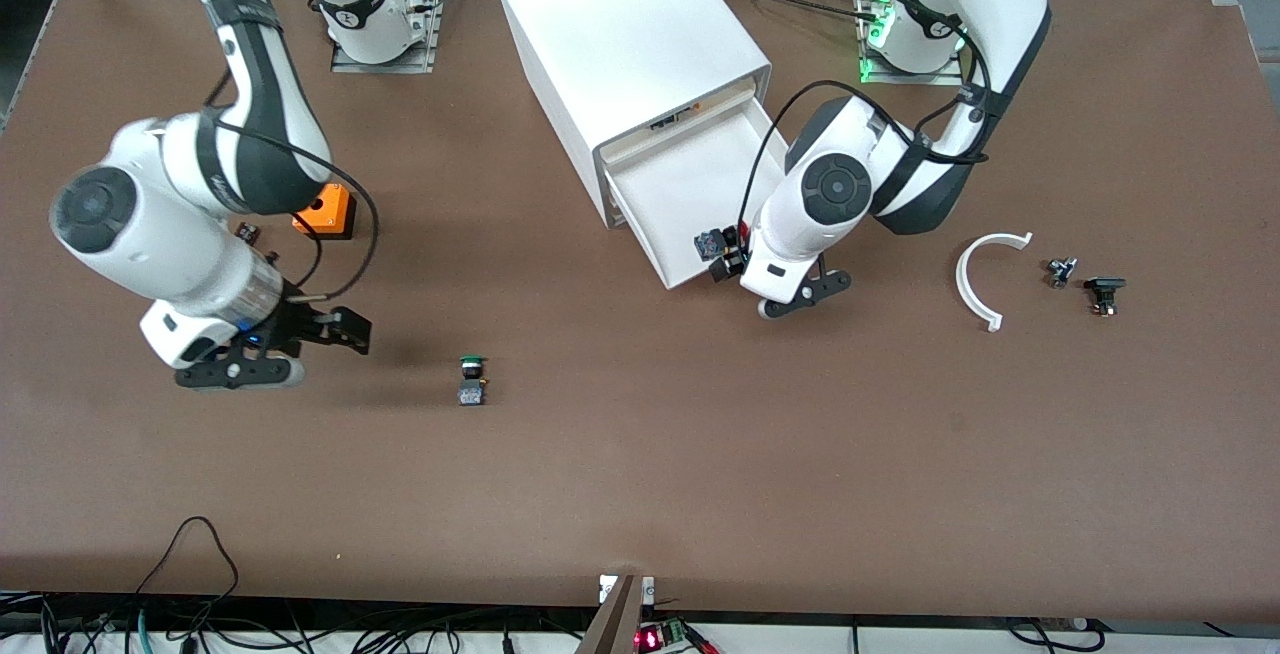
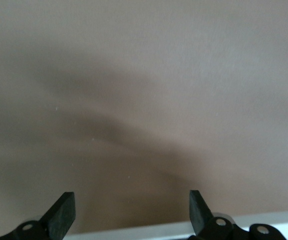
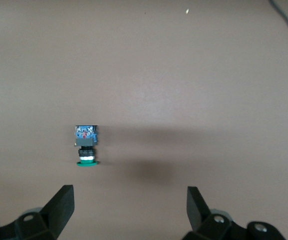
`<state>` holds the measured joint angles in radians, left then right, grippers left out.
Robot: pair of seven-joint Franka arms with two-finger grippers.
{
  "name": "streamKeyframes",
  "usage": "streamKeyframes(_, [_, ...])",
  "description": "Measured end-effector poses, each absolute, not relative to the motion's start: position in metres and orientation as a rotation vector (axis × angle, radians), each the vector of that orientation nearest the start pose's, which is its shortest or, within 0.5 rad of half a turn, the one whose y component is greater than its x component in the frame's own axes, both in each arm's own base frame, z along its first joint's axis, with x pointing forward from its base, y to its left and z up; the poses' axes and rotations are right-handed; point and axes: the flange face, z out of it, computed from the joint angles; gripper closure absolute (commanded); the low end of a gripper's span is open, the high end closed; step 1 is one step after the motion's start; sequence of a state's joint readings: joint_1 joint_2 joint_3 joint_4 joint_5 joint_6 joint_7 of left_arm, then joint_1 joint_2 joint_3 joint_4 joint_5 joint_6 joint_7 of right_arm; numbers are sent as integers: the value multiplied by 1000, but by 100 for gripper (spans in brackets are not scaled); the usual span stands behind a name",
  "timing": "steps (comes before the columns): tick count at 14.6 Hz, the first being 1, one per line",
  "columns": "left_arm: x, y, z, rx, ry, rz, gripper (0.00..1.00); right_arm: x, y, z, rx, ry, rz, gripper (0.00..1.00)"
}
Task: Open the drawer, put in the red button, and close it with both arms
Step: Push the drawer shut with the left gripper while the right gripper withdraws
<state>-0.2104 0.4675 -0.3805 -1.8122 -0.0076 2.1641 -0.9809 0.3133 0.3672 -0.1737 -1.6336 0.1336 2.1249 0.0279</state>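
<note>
I see the drawer (image 1: 690, 184) pulled out of the white cabinet (image 1: 620, 44), pointing to about 5 o'clock in the front view. The red button (image 1: 710, 245) lies on its side inside it, in the front corner, partly hidden by my left arm.

My left gripper (image 1: 805, 296) hangs over the desk (image 1: 700, 454) just beside that corner, at about 4 o'clock from the button. Its fingers (image 2: 64, 207) are spread wide and hold nothing. My right gripper (image 1: 300, 349) is well apart, over the desk at about 9 o'clock from the green button (image 1: 472, 379). Its fingers are spread and empty too.

I think the red button is small, light and hard. Its round cap looks slippery, so the flat sides of the square base are the best place to pinch it, if it needs moving at all.

The drawer looks like thin, stiff plastic and should slide easily. I would push flat on its front wall, one arm near each end, so it goes in straight and does not jam. A soft push is best, or the button may roll about.
</note>
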Motion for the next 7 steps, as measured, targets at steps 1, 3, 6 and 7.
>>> streamKeyframes(1, [534, -345, 293, -3121, -662, 298, 0, 659, 105, 435, -3067, -121, -202, 0])
streamKeyframes(3, [522, -357, 294, -3125, -639, 311, 0, 642, 94, 464, -3087, -181, -205, 0])
streamKeyframes(6, [494, -378, 299, -3124, -598, 333, 0, 616, 85, 511, -3111, -217, -178, 0])
streamKeyframes(7, [481, -387, 299, -3120, -592, 345, 0, 608, 81, 525, -3114, -228, -173, 0])
